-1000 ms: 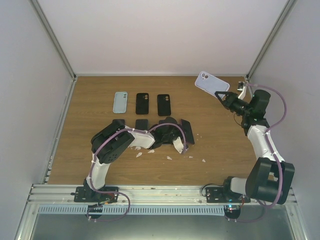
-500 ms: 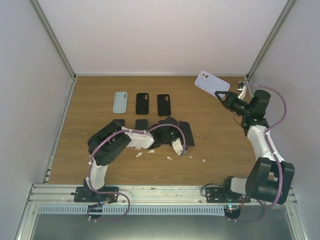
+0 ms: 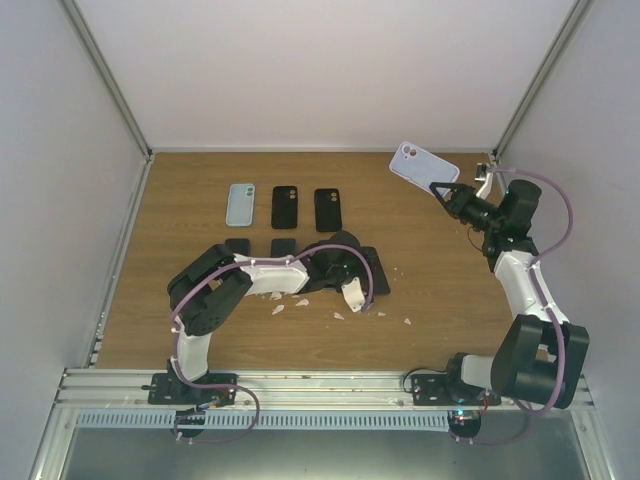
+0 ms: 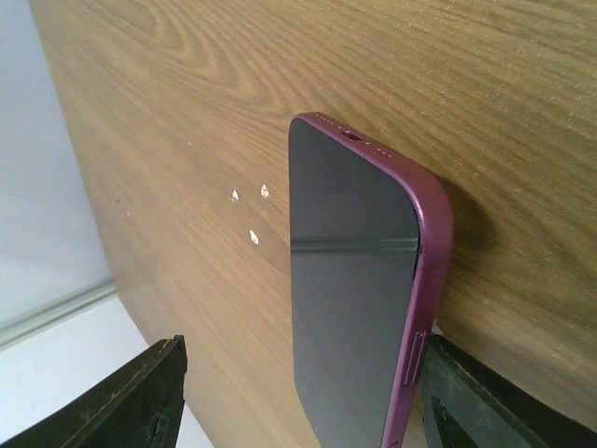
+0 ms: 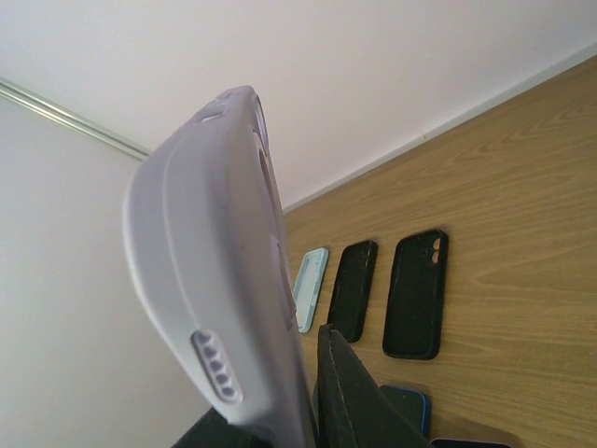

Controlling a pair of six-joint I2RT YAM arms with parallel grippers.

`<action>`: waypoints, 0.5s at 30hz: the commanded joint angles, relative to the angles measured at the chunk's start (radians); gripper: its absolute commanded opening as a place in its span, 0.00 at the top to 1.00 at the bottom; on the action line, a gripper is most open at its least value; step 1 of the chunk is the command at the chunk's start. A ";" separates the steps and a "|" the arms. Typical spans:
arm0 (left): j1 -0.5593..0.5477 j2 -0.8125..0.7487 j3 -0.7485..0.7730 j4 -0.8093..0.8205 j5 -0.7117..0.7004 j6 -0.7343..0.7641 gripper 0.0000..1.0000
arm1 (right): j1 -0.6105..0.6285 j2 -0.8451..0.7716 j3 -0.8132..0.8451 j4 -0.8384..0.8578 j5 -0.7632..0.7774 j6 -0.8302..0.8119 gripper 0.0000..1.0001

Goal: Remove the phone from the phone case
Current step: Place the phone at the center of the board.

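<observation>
The phone [image 4: 354, 280] lies flat on the wooden table [image 3: 200, 300], dark glass up, in the middle of the left wrist view. It looks stiff and fairly heavy, its glass smooth and liable to slip or crack, so the best hold is probably across its two long, plum-coloured edges, clear of the side button. Its long axis runs from the bottom of that frame toward the top, the port end pointing up.

The left gripper [image 4: 303, 397] straddles it with its fingers apart, one at the lower left and one at the lower right. I cannot tell whether the right one touches the phone.

At the upper right of the top view, the right gripper [image 3: 445, 190] is clamped on the lower end of the lavender case [image 3: 422, 165]. The case hangs in the air, tilted, with its camera cut-out to the upper left. It seems light and pliable.
</observation>
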 commanded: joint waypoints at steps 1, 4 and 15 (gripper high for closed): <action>-0.001 -0.008 0.047 -0.008 -0.016 0.012 0.33 | -0.008 0.008 -0.005 0.040 -0.020 0.007 0.99; 0.007 0.036 0.071 0.026 -0.039 0.023 0.34 | -0.008 0.005 -0.006 0.040 -0.019 0.008 1.00; 0.036 0.035 0.085 -0.026 0.007 0.101 0.31 | -0.007 -0.002 -0.005 0.030 -0.018 -0.003 0.99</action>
